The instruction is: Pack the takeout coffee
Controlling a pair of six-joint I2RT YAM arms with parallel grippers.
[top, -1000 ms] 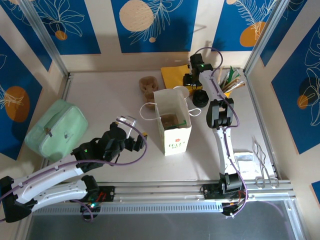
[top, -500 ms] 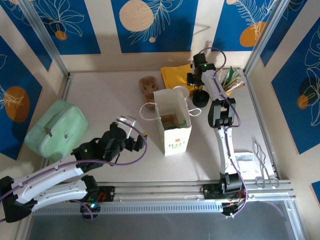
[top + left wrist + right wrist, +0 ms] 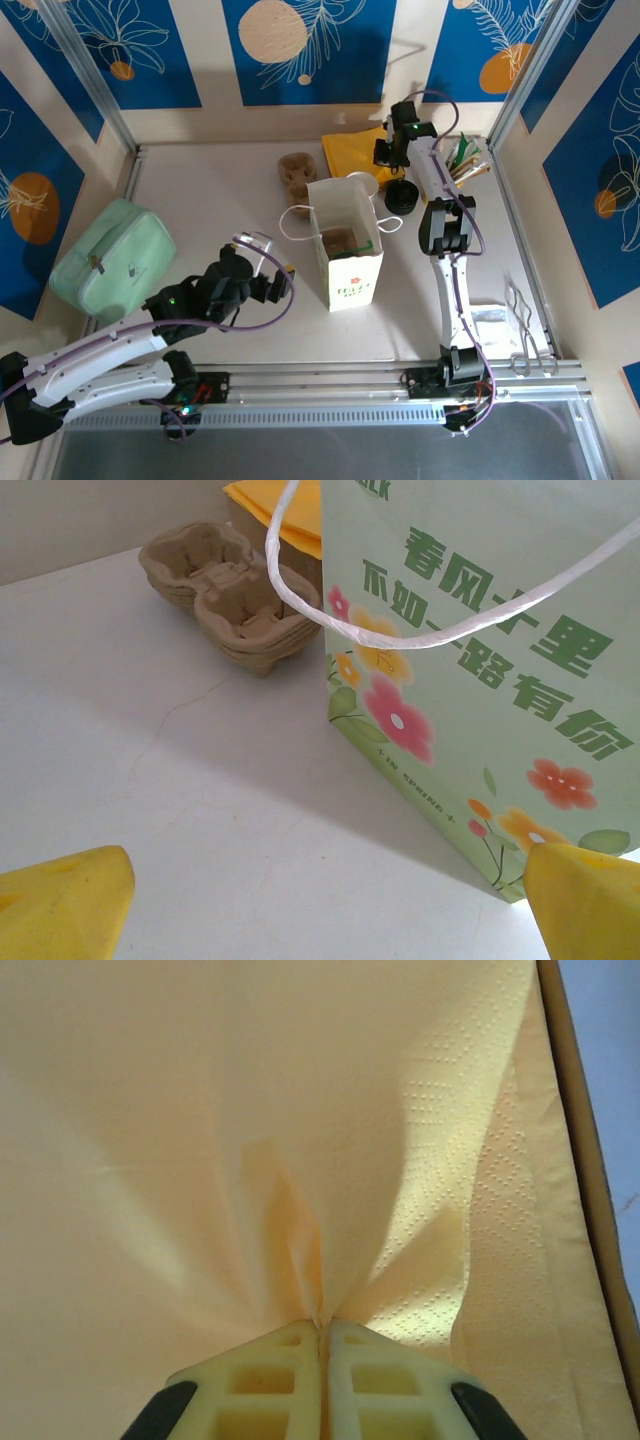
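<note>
My right pincer (image 3: 320,1325) is clenched on a fold of the yellow napkin (image 3: 250,1110), probably to pack it. The coffee (image 3: 400,197) stands on the surface (image 3: 220,200) just right of the open bag (image 3: 345,250). My left pincer (image 3: 330,900) gapes beside the bag, ready to steady it.

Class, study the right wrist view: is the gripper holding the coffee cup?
No, the right gripper is shut on a fold of yellow napkin.
</note>
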